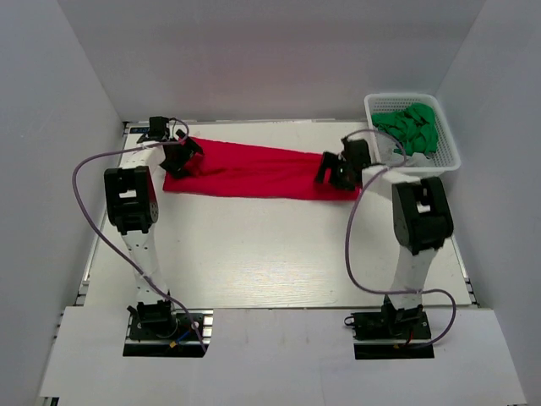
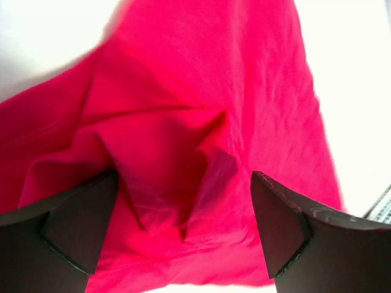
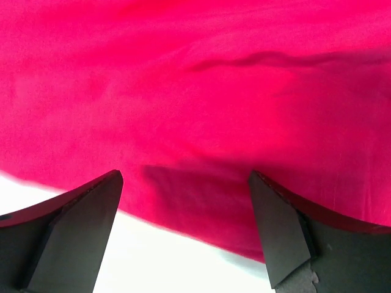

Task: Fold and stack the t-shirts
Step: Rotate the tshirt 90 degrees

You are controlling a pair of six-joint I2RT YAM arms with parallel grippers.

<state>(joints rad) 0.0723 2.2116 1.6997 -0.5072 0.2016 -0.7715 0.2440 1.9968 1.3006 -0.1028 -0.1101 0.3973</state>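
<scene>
Upper left of the top view: left gripper (image 1: 181, 157) sits over the left end of the plain bright red soft-fabric t-shirt (image 1: 254, 171), jaws spread wide. In the left wrist view its dark fingers (image 2: 79, 226) stand well apart with a rumpled ridge of red cloth between them, nothing pinched. The shirt lies as a long, narrow band across the far half of the flat white table (image 1: 254, 254), running left to right and sloping slightly down toward the right. Right gripper (image 1: 336, 172) is at the band's right end, jaws likewise wide — smooth red cloth beneath, its near edge crossing the gap between the fingers. Upper right: white plastic lattice basket (image 1: 401, 97) holding crumpled green cloth (image 1: 412, 127) — apart from the shirt.
</scene>
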